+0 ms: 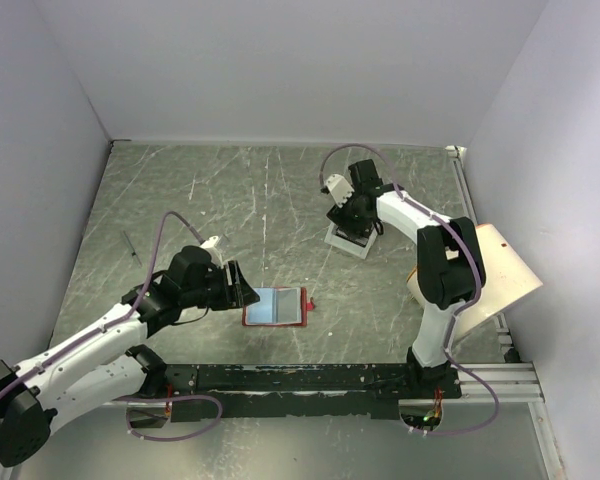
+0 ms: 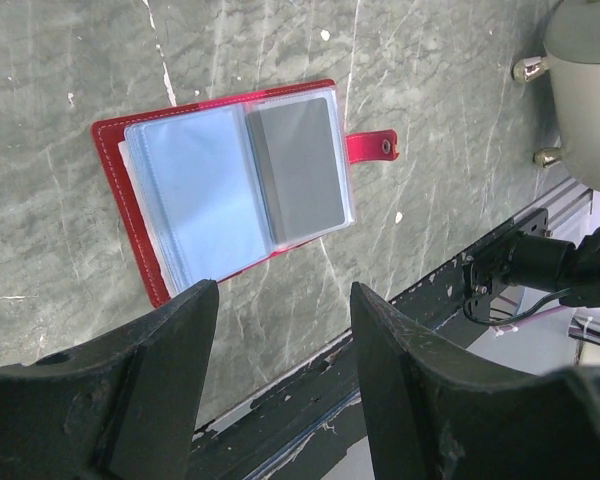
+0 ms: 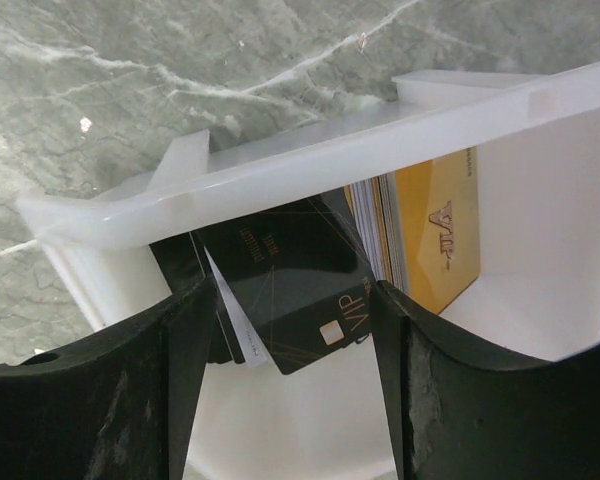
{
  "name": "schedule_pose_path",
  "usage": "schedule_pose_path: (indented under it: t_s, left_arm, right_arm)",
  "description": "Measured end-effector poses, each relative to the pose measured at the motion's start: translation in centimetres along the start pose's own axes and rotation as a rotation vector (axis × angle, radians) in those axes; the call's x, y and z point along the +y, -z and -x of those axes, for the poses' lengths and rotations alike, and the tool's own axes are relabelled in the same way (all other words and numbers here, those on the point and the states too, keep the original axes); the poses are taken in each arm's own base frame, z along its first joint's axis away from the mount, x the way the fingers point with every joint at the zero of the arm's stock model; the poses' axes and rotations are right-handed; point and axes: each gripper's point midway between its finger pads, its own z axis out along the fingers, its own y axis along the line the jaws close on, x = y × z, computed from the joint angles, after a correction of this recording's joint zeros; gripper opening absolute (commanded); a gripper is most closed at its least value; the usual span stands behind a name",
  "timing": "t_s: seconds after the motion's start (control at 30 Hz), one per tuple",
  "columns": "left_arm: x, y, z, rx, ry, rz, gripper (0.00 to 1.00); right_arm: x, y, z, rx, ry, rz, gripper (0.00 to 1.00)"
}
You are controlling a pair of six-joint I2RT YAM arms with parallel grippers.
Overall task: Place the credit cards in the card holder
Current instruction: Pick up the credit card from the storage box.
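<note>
Grey marble table [image 1: 180, 200]; red card holder [image 2: 140, 210] lies open nr front edge, grey card [image 2: 298, 170] in one pocket; L gripper [image 2: 283, 330] beside it, fingers apart, empty; R gripper [image 3: 285, 330] spread astride dark card [image 3: 280, 270] in white box [image 3: 310, 160].

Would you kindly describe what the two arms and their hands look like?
The left arm and right arm are built of white links with black joints, and a thin mauve cable loops along each. The left hand and right hand each have two broad matte black fingers, scuffed in places.
</note>
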Motion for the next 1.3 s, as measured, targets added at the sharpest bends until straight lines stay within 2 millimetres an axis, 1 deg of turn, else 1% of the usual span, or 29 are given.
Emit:
schedule_pose_path:
  t_s: [0.17, 0.27, 0.37, 0.6, 0.73, 0.93, 0.97, 1.1, 1.3]
  left_arm:
    - [0.2, -0.2, -0.1, 0.008, 0.002, 0.007, 0.66]
    - [0.2, -0.2, -0.1, 0.010, 0.002, 0.010, 0.66]
    - [0.2, -0.3, -0.1, 0.012, 0.003, 0.012, 0.66]
    - [0.4, -0.7, -0.2, 0.019, 0.000, 0.018, 0.66]
    - [0.3, -0.8, -0.1, 0.015, -0.002, 0.014, 0.66]
    - [0.3, -0.7, -0.1, 0.015, -0.002, 0.013, 0.66]
    - [0.2, -0.7, 0.0, 0.013, -0.002, 0.012, 0.66]
    - [-0.1, -0.4, 0.2, 0.000, -0.005, -0.001, 0.66]
    - [-0.5, -0.1, 0.5, -0.017, -0.009, -0.017, 0.66]
  right_arm:
    - [-0.3, -1.5, -1.2, 0.031, -0.020, 0.021, 0.64]
    - [-1.1, -1.8, -1.1, 0.025, -0.033, 0.018, 0.60]
    - [-1.4, -1.9, -1.1, 0.014, -0.042, 0.022, 0.56]
    - [-1.5, -1.8, -0.8, -0.006, -0.046, 0.039, 0.47]
    - [-1.6, -1.8, -0.8, -0.011, -0.049, 0.042, 0.46]
    - [-1.5, -1.7, -0.6, -0.017, -0.050, 0.048, 0.40]
    - [-1.5, -1.6, -0.6, -0.018, -0.051, 0.049, 0.39]
    - [-1.5, -1.4, -0.5, -0.023, -0.057, 0.050, 0.25]
    - [-2.5, 0.1, 0.6, -0.056, -0.075, 0.000, 0.15]
